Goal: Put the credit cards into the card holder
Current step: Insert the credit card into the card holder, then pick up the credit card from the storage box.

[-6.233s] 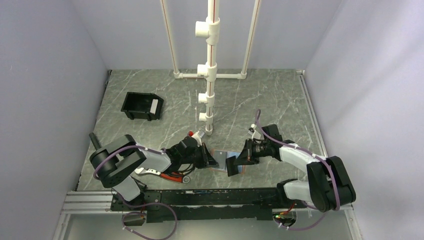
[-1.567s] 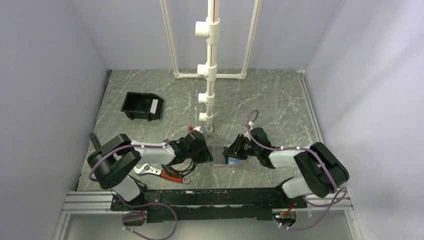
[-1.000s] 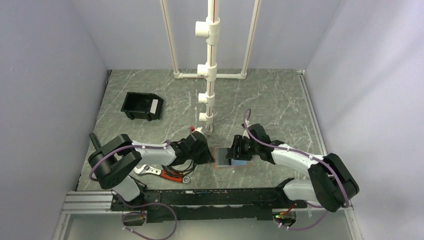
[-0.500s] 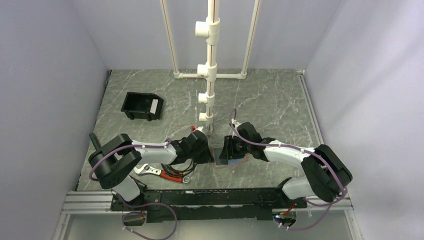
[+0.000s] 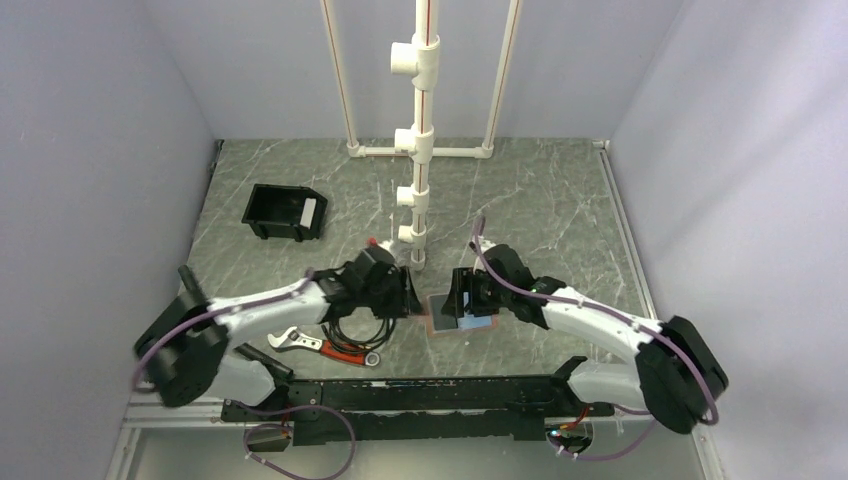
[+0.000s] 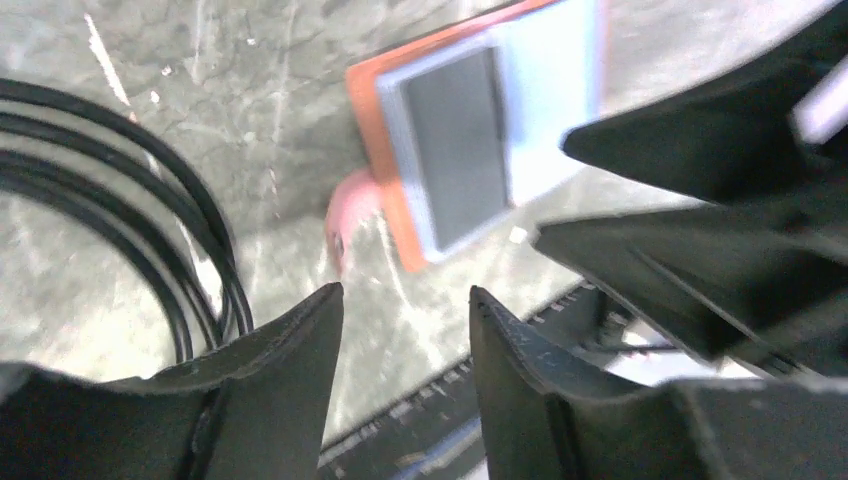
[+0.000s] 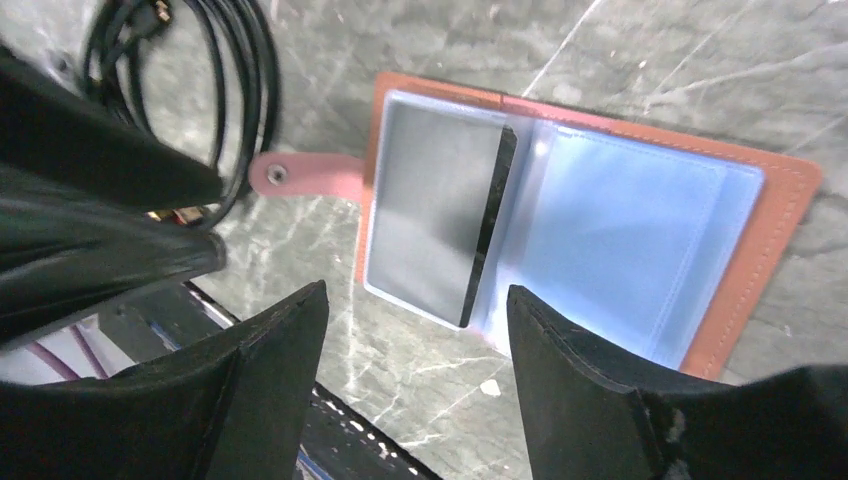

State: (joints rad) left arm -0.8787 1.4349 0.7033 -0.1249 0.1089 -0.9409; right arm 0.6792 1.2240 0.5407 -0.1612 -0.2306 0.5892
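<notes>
While the card holder (image 7: 780, 200) lies open between them, the left gripper (image 6: 405, 330) and right gripper (image 7: 415, 330) are spread, empty — the grey card (image 7: 425, 220) in it looks thin, stiff, slippery; pinch an edge.

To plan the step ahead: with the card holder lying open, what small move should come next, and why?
Probably raise the right pincer clear of the card holder. It and the left pincer stand open and empty, a grey card already lies in one pocket, and the other half looks free.
</notes>
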